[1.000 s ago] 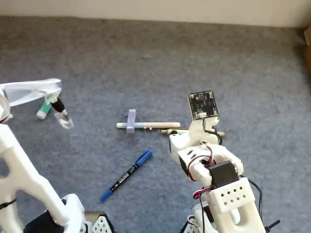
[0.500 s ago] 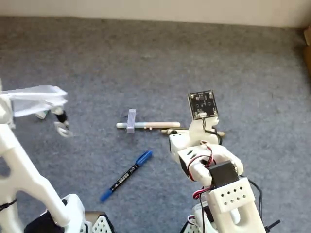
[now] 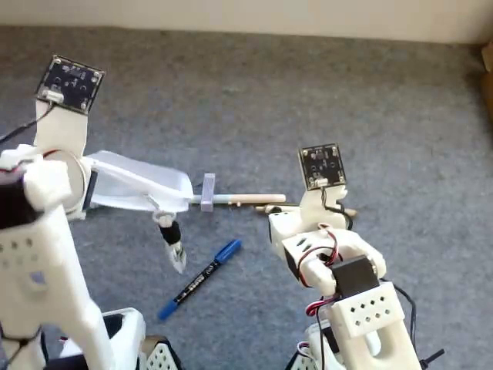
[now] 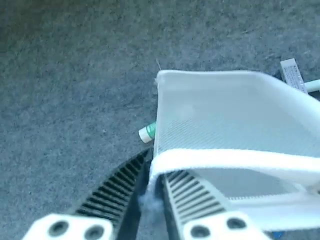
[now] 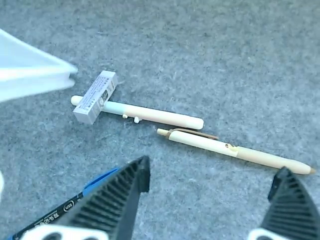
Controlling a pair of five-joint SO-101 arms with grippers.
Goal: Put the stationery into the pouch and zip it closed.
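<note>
L gripper (image 4: 152, 196) was pinched shut on one edge of the white mesh pouch (image 3: 135, 185), holding it off the grey carpet (image 3: 347, 92) w/ its far corner just beside the small white block (image 3: 208, 193). R gripper (image 5: 212, 172) hung wide open, empty, over two cream pens: the capped pen (image 5: 150, 114), w/ that block lying across one end, and the clip pen (image 5: 230, 150) just beside it, roughly parallel. Blue marker (image 3: 200, 279) lay apart, nearer the arm bases. A green-tipped item (image 4: 146, 133) peeked out at the pouch edge; couldn't tell if inside or under it. Step in hand, prob.: R takes a first pen while L presents the pouch. To do it well: pick one pen only, the clip pen being the more exposed. Drop the jaws astride the barrel near mid-length, crosswise to it, so it doesn't swing or roll, and avoid nudging the capped pen. L should turn the mouth toward R & hold steady; whether the zip was open couldn't be told.
</note>
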